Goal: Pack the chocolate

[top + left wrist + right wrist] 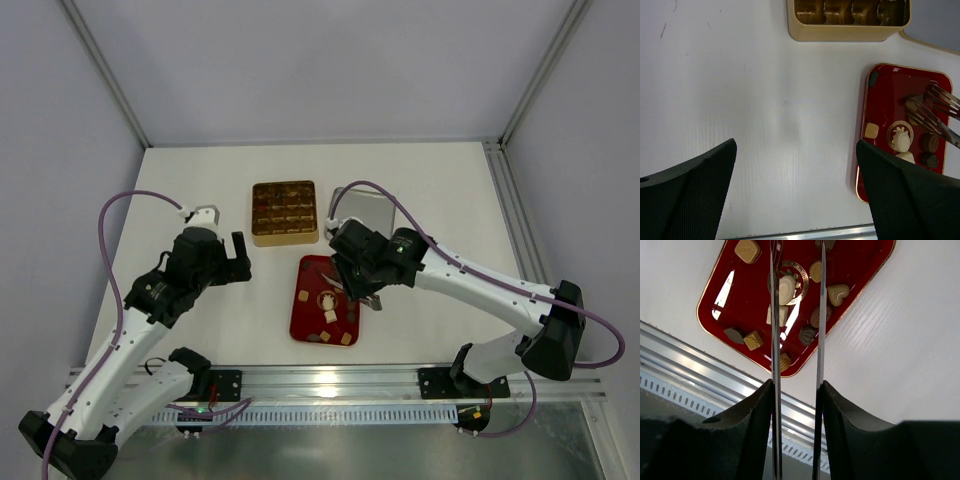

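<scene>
The chocolate (pixel 326 305), small cream, tan and dark brown pieces, lies scattered on a red tray (pixel 310 272). It also shows in the right wrist view (pixel 786 289) and the left wrist view (pixel 900 138). My right gripper (pixel 352 282) is shut on metal tongs (pixel 774 315), whose two blades reach over the tray (pixel 740 295). The slotted tong tips (pixel 927 114) hover above the tray's far half, apart, with nothing seen between them. My left gripper (pixel 238 262) is open and empty over bare table, left of the tray (pixel 885 95).
A gold box with gridded compartments (pixel 284 212) stands behind the tray and also shows in the left wrist view (pixel 840 32). Its flat lid (pixel 365 210) lies to its right. An aluminium rail (pixel 330 380) runs along the table's near edge.
</scene>
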